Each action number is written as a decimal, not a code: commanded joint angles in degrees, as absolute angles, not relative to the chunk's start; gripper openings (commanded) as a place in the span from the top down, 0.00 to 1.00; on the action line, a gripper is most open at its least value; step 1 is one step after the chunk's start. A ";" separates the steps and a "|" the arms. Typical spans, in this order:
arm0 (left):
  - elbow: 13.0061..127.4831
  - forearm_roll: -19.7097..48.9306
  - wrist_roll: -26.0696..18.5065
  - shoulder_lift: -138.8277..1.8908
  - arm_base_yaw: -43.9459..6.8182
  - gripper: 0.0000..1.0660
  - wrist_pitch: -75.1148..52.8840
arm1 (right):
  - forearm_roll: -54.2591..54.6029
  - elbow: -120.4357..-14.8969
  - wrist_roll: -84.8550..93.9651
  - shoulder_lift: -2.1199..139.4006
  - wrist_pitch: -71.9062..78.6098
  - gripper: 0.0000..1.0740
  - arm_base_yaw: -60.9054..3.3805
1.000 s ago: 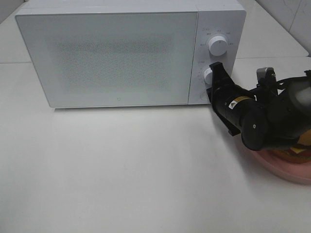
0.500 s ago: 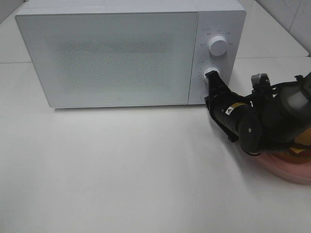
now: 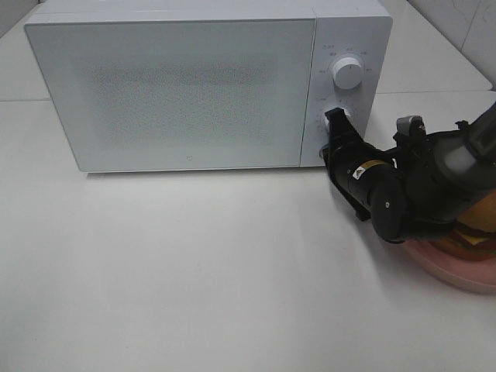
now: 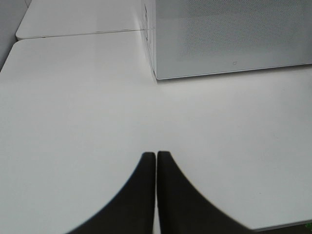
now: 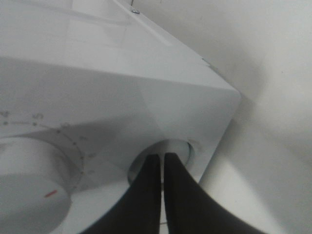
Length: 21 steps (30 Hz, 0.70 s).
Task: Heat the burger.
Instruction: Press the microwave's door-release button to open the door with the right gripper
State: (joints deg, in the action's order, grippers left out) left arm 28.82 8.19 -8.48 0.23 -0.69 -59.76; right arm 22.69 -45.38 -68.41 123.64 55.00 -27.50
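Burger (image 3: 479, 227), one: on a pink plate (image 3: 463, 273) at the right edge of the tabletop (image 3: 194, 271), mostly hidden behind the right arm (image 3: 418, 186). Probably light, soft and loosely stacked, so best carried by the plate rim, not squeezed. Microwave (image 3: 178, 93), one, far left, door shut; dials (image 3: 346, 72), two; button (image 5: 184, 146), one. Right end effector (image 5: 161, 157) clenched, empty, tips at the button; left end effector (image 4: 156, 157) clenched, empty, over bare tabletop.

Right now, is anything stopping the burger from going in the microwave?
Yes. The microwave door is shut, closing off the inside. The burger sits outside it on the pink plate.
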 commanded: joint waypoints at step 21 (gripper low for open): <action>28.71 8.02 -8.25 1.26 -0.69 1.00 -59.30 | 23.43 -53.63 -66.92 123.36 57.47 1.00 -25.10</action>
